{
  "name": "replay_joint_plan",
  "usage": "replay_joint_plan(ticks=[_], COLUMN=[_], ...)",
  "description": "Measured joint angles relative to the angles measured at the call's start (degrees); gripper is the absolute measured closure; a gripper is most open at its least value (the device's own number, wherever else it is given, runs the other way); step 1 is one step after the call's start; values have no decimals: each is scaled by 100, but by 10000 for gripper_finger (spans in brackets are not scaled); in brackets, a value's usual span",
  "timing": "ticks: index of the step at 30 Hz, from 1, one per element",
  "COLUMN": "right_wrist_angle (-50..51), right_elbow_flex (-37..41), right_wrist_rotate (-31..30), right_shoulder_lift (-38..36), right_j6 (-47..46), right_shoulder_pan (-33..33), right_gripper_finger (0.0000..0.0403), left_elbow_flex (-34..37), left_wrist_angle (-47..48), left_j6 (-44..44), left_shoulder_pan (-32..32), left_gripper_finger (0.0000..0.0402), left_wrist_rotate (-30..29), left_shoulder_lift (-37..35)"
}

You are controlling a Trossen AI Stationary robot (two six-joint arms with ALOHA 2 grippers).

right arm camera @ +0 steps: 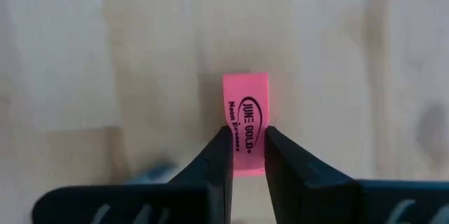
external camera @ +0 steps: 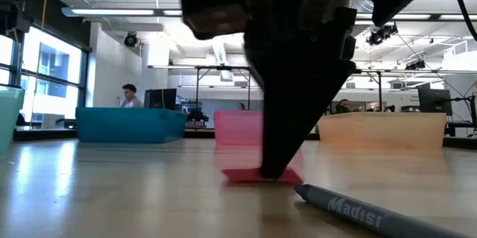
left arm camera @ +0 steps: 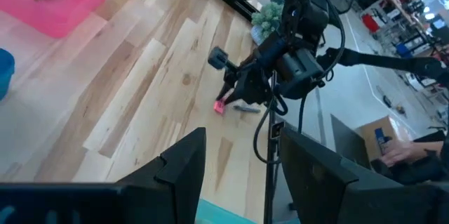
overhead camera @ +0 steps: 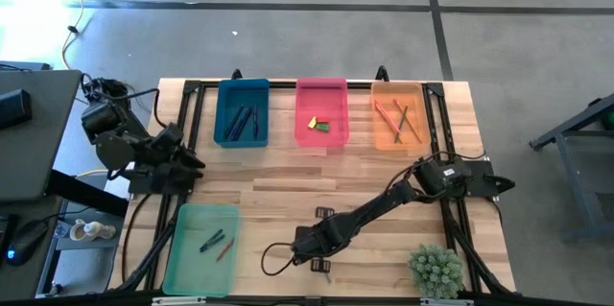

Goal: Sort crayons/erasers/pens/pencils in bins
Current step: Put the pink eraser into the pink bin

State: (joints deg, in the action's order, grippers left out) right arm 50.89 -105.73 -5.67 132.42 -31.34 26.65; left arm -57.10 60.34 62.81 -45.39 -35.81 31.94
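The right gripper [right arm camera: 247, 155] is down on the wooden table [overhead camera: 288, 191], near its front edge, and its two dark fingers [right arm camera: 217, 164] pinch the pink eraser [right arm camera: 246, 122] from both long sides. The eraser lies flat on the wood. Its long axis runs straight away from the gripper, in line with the fingers, and the far half with the black printed text sticks out beyond the fingertips. In the low view the same eraser [external camera: 250, 174] is a thin pink slab under the dark gripper tip, touching the table.

Just beside it, closer to the front edge, lies a grey crayon [external camera: 373, 212] with light letters on its wrapper; it is on its side and points diagonally across the boards.

Further out, three bins stand in a row at the back of the table: the blue bin [overhead camera: 242, 112] with dark pens, the pink bin [overhead camera: 320, 111] with a yellow and a green eraser, and the orange bin [overhead camera: 398, 112] with long thin pencils crossing each other. The green bin [overhead camera: 200, 248] is at the front left and holds a few short crayons. A small green plant [overhead camera: 436, 270] stands at the front right corner.

The left gripper [left arm camera: 238, 157] waits at the left edge of the table, with its fingers spread apart and nothing between them.
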Motion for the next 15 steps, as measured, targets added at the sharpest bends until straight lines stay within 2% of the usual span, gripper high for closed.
replay_joint_plan(ticks=[10,15], right_wrist_angle=[-79,-47], right_elbow_flex=[-5,-7], right_wrist_rotate=[-649,-1101], right_shoulder_lift=[-338,-533], right_j6=[-485,-620], right_shoulder_pan=[-233,-451], right_gripper_finger=[359,359], left_elbow_flex=[0,2], left_wrist_angle=[10,32], left_j6=[-154,-226], left_shoulder_pan=[0,0], left_gripper_finger=[232,232], left_wrist_rotate=[-6,-251], left_shoulder_lift=[2,29])
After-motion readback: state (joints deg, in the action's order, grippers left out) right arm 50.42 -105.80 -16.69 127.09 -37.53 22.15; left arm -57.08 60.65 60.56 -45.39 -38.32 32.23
